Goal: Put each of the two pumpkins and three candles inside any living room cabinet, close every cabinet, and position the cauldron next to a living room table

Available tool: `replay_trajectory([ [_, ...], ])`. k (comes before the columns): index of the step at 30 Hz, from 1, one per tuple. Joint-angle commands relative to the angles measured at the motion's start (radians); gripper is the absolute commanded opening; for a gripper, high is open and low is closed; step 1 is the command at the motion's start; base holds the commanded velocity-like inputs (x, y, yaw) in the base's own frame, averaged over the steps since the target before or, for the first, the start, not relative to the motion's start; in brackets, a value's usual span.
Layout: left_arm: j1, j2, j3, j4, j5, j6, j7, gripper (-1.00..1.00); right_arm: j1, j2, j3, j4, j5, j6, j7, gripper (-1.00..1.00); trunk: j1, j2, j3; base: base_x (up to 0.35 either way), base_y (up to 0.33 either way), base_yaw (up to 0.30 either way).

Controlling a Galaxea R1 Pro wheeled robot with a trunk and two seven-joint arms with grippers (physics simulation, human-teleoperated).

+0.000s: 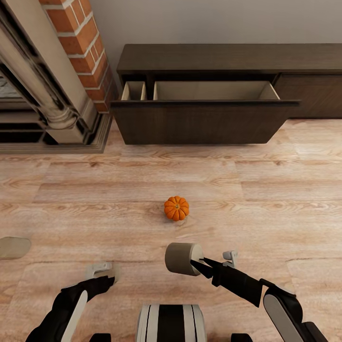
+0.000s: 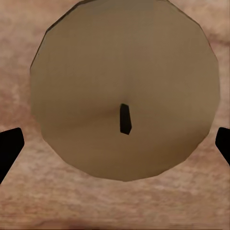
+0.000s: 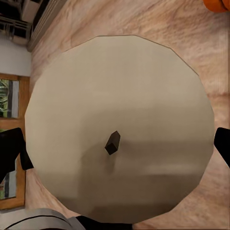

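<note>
Right fingers (image 1: 205,265) pinch a candle (image 1: 183,259) over plank floor (image 1: 266,190); left fingers (image 1: 102,270) spread.

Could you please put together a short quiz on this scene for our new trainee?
1. True or false: the cabinet's wide drawer stands open.
2. What does the right gripper hold? A) a pumpkin B) a candle C) a cauldron
3. Fill in: the pumpkin sits on the wooden ___, between the robot and the cabinet.

Key: 1 true; 2 B; 3 floor.
</note>
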Motion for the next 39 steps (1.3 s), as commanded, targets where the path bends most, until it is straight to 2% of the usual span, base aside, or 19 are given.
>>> replay_trajectory([
  [1, 0.0, 0.0, 0.0, 0.0, 0.0, 0.0, 0.0, 1.0, 0.0, 0.0, 0.0, 0.0, -0.002, 0.0, 0.0, -1.0, 0.0, 0.0, 0.0, 0.0, 0.0, 0.0],
  [39, 0.0, -0.001, -0.002, 0.0, -0.001, 0.001, 0.0, 1.0, 0.0, 0.002, 0.005, 0.0, 0.0, -0.001, -0.005, -1.0, 0.0, 0.0, 0.0, 0.036, 0.009, 0.0],
])
